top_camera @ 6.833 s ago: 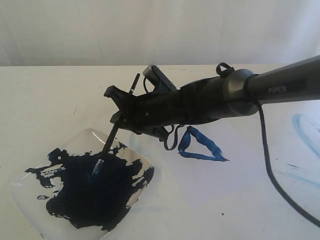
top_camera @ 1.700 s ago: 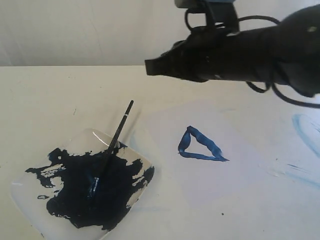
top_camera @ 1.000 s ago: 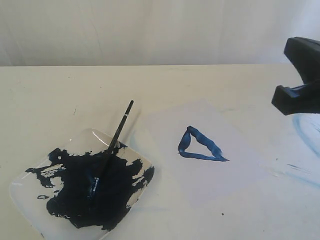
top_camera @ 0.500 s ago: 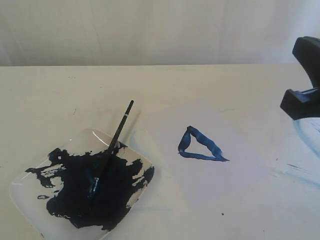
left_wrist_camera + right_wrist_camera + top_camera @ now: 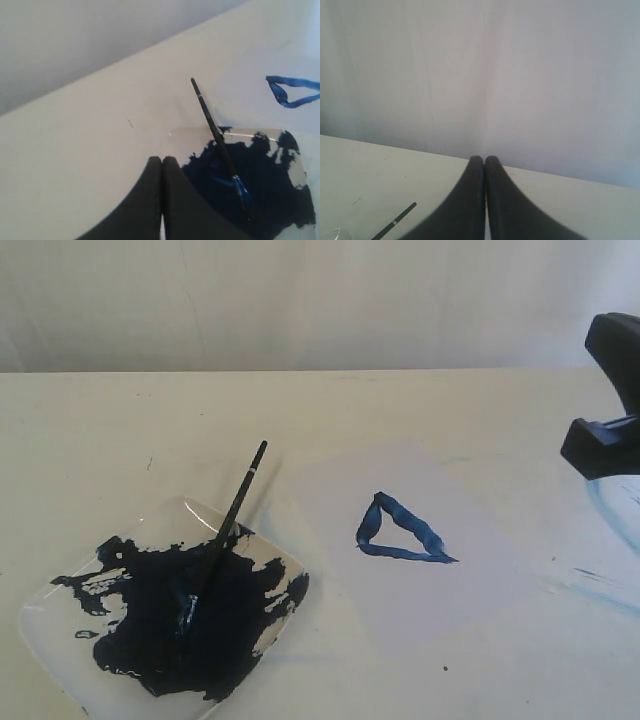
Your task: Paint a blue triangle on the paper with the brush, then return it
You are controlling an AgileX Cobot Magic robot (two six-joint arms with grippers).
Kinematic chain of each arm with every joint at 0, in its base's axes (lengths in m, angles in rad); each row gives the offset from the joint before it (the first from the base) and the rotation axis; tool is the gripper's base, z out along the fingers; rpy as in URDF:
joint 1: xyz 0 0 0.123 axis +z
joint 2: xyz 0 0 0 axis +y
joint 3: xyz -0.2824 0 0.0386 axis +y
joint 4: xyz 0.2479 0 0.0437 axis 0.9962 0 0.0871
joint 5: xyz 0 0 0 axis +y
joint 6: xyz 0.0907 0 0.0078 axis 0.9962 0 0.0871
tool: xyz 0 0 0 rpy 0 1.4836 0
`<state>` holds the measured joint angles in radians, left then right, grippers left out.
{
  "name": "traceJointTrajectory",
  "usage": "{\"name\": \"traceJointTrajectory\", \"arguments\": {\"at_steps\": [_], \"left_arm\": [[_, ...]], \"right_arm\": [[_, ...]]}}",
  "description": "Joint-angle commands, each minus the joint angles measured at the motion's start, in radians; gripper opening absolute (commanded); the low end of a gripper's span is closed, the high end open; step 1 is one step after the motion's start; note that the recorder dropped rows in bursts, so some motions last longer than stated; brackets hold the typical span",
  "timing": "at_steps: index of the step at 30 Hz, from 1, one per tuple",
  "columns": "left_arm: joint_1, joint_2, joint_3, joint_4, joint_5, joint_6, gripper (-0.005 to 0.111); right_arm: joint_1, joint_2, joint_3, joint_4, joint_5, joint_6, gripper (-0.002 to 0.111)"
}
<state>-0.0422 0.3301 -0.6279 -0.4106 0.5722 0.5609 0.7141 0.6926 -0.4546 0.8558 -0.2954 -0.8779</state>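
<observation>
The brush (image 5: 235, 505) lies free, its bristles in the dark paint on the clear plate (image 5: 170, 515) and its black handle pointing out over the plate's far rim. The blue triangle (image 5: 410, 524) is on the paper (image 5: 470, 490), right of the plate. My right gripper (image 5: 585, 445) hangs at the far right edge, away from the brush, shut and empty (image 5: 484, 158). The left gripper (image 5: 162, 159) is shut and empty too, held high above the table; that view shows the brush (image 5: 212, 125) and part of the triangle (image 5: 295, 81).
A navy paint puddle (image 5: 170, 610) covers most of the plate. Faint light-blue smears (image 5: 610, 505) mark the table at the right. A pale backdrop rises behind the table's far edge (image 5: 300, 370).
The right gripper let go of the brush, left it on the plate and drew back to the far right. It has held still for the last half second.
</observation>
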Motion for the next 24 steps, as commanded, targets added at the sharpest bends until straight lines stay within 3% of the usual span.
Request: {"name": "traceJointTrajectory", "arguments": {"at_steps": [1,4,10,19,22,24], "left_arm": [[0.031,-0.224,0.065,-0.02,-0.099,-0.007,0.0],[0.031,-0.33,0.171,-0.046,-0.224,-0.007,0.0],[0.031,-0.33,0.384,-0.182,-0.377,-0.007,0.0],[0.031,-0.33,0.428,-0.23,-0.374,-0.024,0.0],[0.031,-0.33,0.44,-0.142,-0.38,-0.142,0.0],[0.031,-0.33,0.472,0.066,-0.392,-0.331,0.0]], "right_arm": [[-0.007,-0.004,0.005,0.0,-0.005,-0.009,0.0],[-0.007,-0.004,0.005,0.0,-0.005,-0.009,0.0],[-0.007,-0.004,0.005,0.006,0.001,-0.004,0.0],[-0.007,-0.004,0.005,0.004,0.001,-0.004,0.0],[-0.007,-0.004,0.005,0.004,0.001,-0.004,0.0],[-0.007,-0.004,0.005,0.004,0.001,-0.004,0.0]]}}
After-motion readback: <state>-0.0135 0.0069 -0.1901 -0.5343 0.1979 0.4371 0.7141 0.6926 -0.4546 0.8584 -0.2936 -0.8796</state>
